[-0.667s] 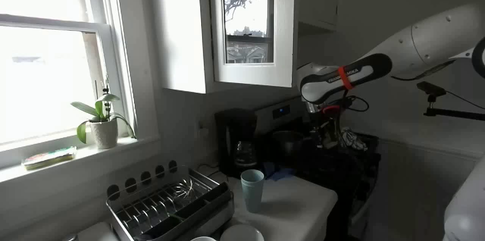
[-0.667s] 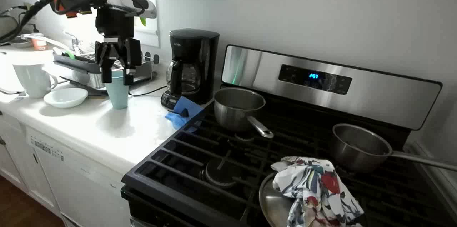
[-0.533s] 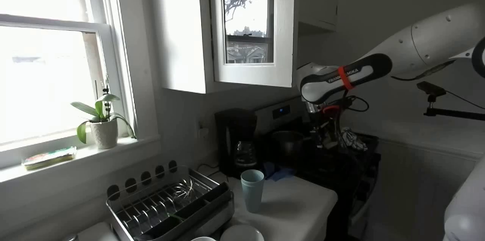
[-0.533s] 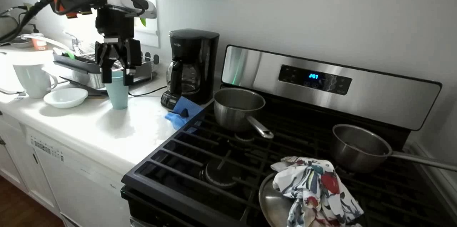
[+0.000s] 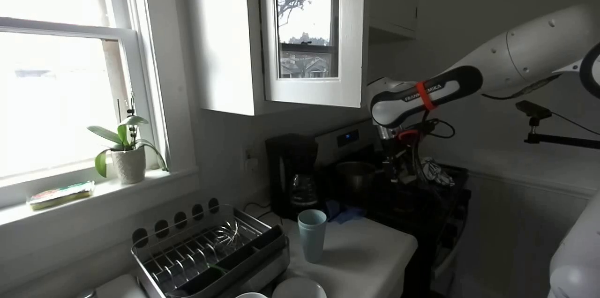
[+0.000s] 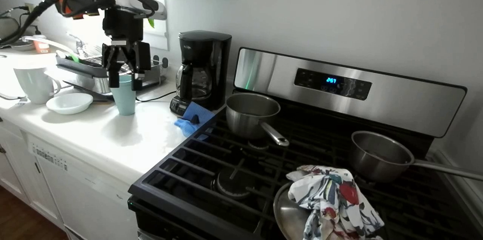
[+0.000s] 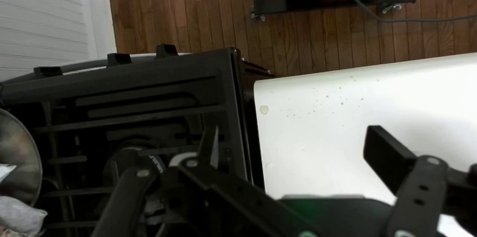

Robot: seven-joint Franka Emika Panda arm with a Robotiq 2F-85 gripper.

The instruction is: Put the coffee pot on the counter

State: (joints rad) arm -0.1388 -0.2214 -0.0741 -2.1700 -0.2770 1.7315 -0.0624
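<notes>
Partly hidden, the rounded clear-glass coffee pot (image 6: 200, 81) sits inside the tall black coffee machine (image 6: 205, 45), whose overhang covers its top; its lid blends into the housing. It stands upright, long axis vertical, the dark handle (image 6: 185, 81) pointing out over the machine's button panel (image 6: 179, 105). The machine rests on the smooth white counter (image 6: 151, 130). Well apart from the pot hangs the black two-fingered gripper (image 6: 125, 81), its fingers spread wide; in an exterior view they screen part of the tall pale blue-green cup (image 6: 124, 104). In the wrist view one finger shows over the counter and one over the black gas stove (image 7: 179, 73), the gripper's base cut off below. In an exterior view the gripper is hard to make out beside a dim steel saucepan (image 5: 356, 178).
</notes>
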